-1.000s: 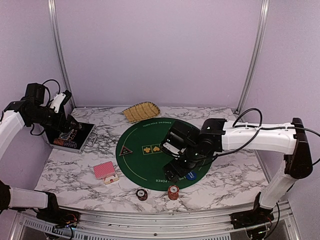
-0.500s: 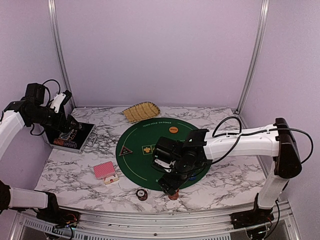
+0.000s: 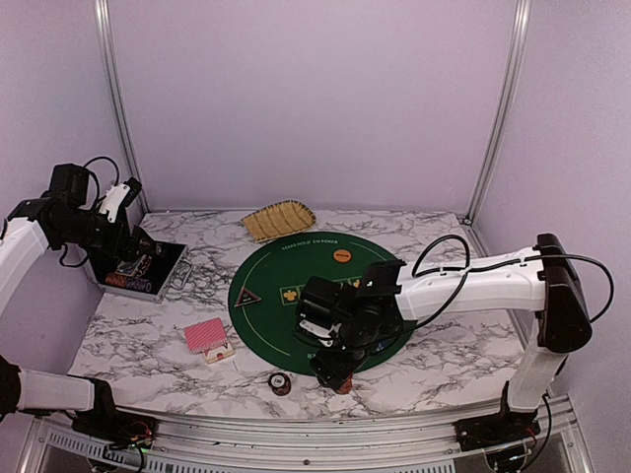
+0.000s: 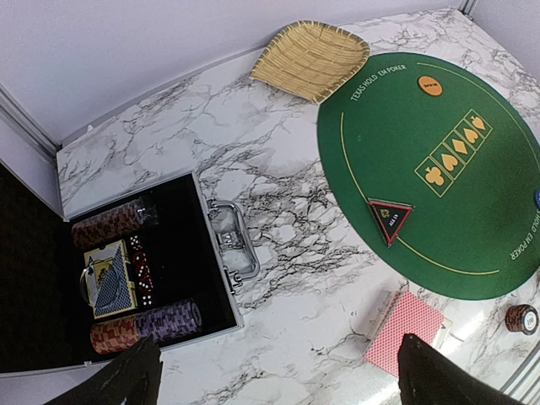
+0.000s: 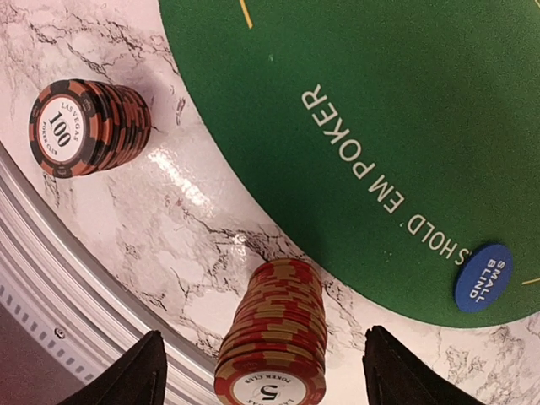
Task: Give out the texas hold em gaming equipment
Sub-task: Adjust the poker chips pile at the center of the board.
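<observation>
A red-and-tan stack of poker chips (image 5: 283, 325) marked 5 stands on the marble just off the green mat (image 5: 354, 76). My right gripper (image 5: 266, 381) hangs over it, open, one finger on each side with a gap to the chips. A darker stack (image 5: 84, 126) marked 100 stands to its left, and the blue button (image 5: 483, 277) lies on the mat's rim. The red-backed cards (image 3: 205, 336), black triangular button (image 3: 247, 296) and orange button (image 3: 342, 255) lie farther left and back. My left gripper (image 4: 278, 390) is open and empty, high above the marble beside the case.
The open black metal case (image 4: 211, 278) at the left holds rolls of chips, dice and a card deck. A yellow woven basket (image 3: 279, 219) sits at the back edge of the mat. The table's metal front rail (image 5: 51, 337) runs close to both chip stacks.
My right arm has swung from over the mat toward the near edge and come down round the red chip stack, its jaws narrowing a little. The left arm has not moved.
</observation>
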Controlling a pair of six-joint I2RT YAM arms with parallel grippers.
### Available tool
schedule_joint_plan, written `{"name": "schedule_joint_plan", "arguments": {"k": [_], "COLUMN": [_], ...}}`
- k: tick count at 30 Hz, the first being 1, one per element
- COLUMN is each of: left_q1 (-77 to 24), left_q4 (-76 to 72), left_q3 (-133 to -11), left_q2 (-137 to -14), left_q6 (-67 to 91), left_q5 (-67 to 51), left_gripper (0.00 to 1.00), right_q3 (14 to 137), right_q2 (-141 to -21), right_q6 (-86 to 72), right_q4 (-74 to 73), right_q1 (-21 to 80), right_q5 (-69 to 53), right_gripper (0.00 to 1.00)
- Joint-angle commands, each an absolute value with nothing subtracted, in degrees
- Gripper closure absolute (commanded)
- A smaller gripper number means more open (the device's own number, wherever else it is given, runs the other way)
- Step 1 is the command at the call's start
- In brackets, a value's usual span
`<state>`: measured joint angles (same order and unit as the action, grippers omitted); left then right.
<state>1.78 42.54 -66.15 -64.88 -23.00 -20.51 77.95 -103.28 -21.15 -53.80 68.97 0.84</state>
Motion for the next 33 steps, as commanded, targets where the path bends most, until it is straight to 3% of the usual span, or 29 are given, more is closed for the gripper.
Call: {"name": "schedule_joint_plan", "arguments": {"k": [1, 11, 19, 33], "left_q1": [1.9, 2.0, 1.9, 1.9], "left_q4": [44.5, 44.5, 44.5, 44.5], "left_q3": [-67.6, -67.6, -67.6, -67.4], "left_q2": [-64.1, -64.1, -63.8, -63.7], "left_q6": [-23.1, -23.2, -23.2, -23.2], "left_q5": [-21.1, -20.9, -20.8, -20.9], "left_gripper": [0.01, 0.01, 0.01, 0.01], "right_q3": [77.9, 76.2, 76.3, 81.6], "right_q2": [-103.8, -104.1, -103.7, -102.2], "right_q6": [-21.6, -21.5, -21.7, -21.4], "right_q4": [-52.7, -51.8, -51.6, -56.1], "right_q1": [69.4, 69.4, 69.4, 69.4], "right_q5": [1.2, 3.1, 3.5, 3.6], "right_gripper": [0.23, 0.33, 0.5, 0.54]}}
